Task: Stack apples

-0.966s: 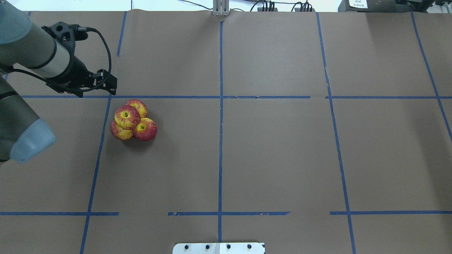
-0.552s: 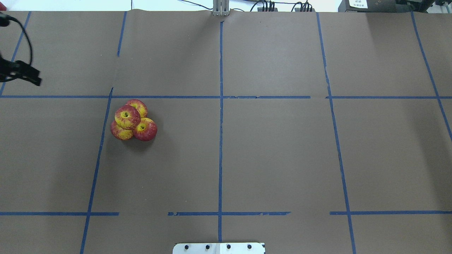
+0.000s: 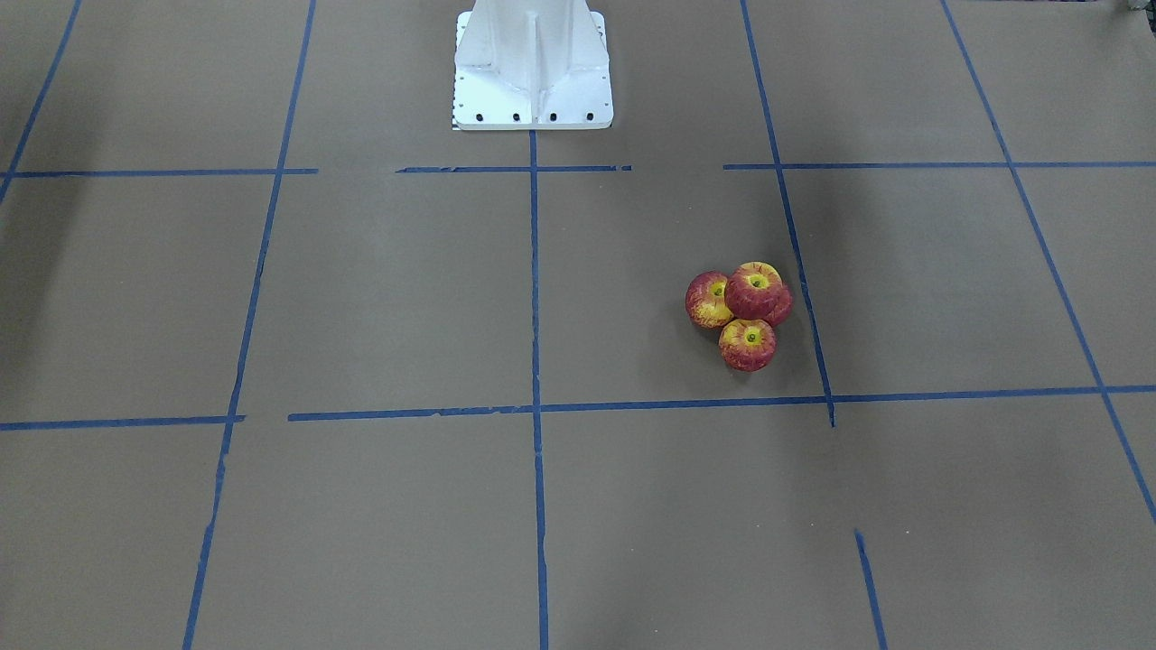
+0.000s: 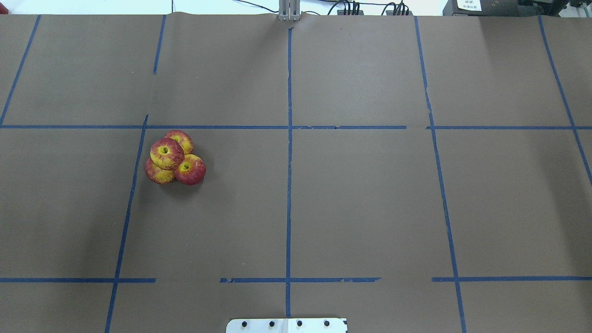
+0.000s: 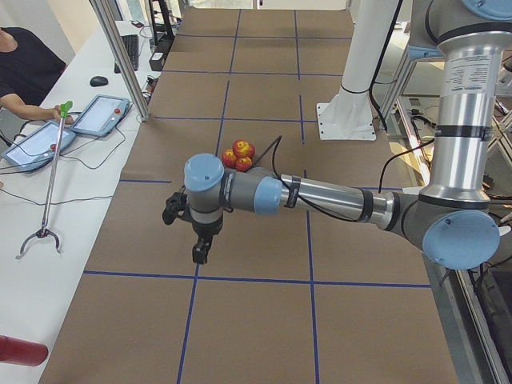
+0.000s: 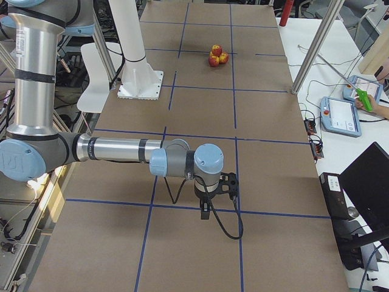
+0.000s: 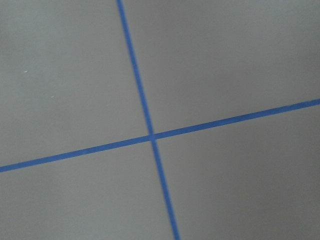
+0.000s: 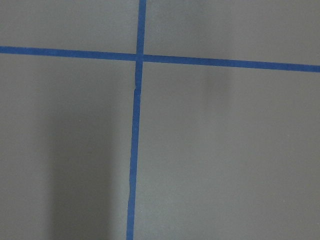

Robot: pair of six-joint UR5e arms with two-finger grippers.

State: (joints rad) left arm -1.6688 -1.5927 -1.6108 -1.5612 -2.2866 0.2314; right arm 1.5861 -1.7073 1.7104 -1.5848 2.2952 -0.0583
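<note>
Four red-and-yellow apples sit in one cluster on the brown table. One apple [image 4: 166, 153] rests on top of three others [image 4: 190, 170]. The cluster also shows in the front-facing view [image 3: 755, 291], the exterior left view [image 5: 240, 154] and the exterior right view [image 6: 216, 56]. My left gripper [image 5: 200, 252] hangs over the table's left end, well apart from the apples; I cannot tell if it is open or shut. My right gripper [image 6: 206, 212] hangs over the table's right end, far from them; I cannot tell its state either. Both wrist views show only paper and blue tape.
Blue tape lines [image 4: 289, 138] grid the brown paper. The white robot base [image 3: 533, 63] stands at the table's near edge. A side bench with tablets [image 5: 104, 114], a grabber stick [image 5: 50, 180] and a metal post [image 5: 120, 56] lies beyond the far edge.
My left arm, which was just behind and left of the apples, has pulled away to the left and out of the overhead view. The apples have not moved.
</note>
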